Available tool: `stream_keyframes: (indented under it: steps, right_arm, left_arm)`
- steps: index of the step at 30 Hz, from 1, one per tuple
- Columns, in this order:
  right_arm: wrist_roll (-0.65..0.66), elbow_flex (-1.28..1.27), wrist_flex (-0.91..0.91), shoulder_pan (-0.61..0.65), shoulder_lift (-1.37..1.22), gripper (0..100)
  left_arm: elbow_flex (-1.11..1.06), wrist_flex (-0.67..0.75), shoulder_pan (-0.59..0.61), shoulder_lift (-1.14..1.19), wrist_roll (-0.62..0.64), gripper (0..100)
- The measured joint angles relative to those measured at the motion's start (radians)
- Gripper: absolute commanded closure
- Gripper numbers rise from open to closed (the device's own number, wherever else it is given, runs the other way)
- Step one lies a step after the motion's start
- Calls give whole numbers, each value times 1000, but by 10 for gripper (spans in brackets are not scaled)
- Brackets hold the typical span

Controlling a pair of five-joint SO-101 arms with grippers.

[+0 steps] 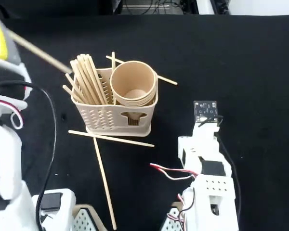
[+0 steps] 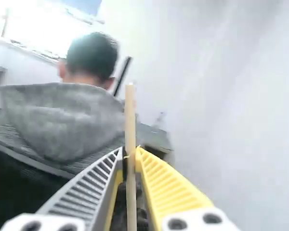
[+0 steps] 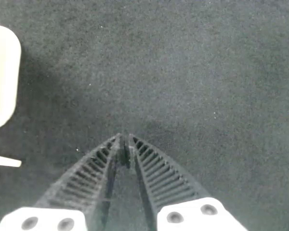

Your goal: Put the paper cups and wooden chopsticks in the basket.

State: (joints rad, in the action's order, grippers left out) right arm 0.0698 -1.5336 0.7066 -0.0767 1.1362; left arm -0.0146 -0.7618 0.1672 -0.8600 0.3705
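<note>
The left hand [image 2: 130, 153] grips one wooden chopstick [image 2: 130, 115] raised beside the basket [image 1: 111, 118], where the paper cups [image 1: 133, 84] already sit, so the stowing step seems underway and next calls for lowering it in.

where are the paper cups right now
In the high view the stacked paper cups stand upright in the right half of the basket, next to the bundle of chopsticks in its left half.
</note>
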Motion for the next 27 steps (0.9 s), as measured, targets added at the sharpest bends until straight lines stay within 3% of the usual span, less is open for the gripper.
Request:
stream_keyframes:
  steps: [5,8,12,20,27]
  right_arm:
    - [0,0,0,0,0,983]
    - [0,0,0,0,0,983]
    - [0,0,0,0,0,983]
    - [0,0,0,0,0,983]
    - [0,0,0,0,0,983]
  left_arm:
    - [-31,14,-124,52,0,971]
    - [-172,110,-137,60,-17,966]
    - [-338,187,-140,60,-40,875]
    - [-322,-63,-221,60,-78,795]
    - [-138,-296,-235,60,-81,773]
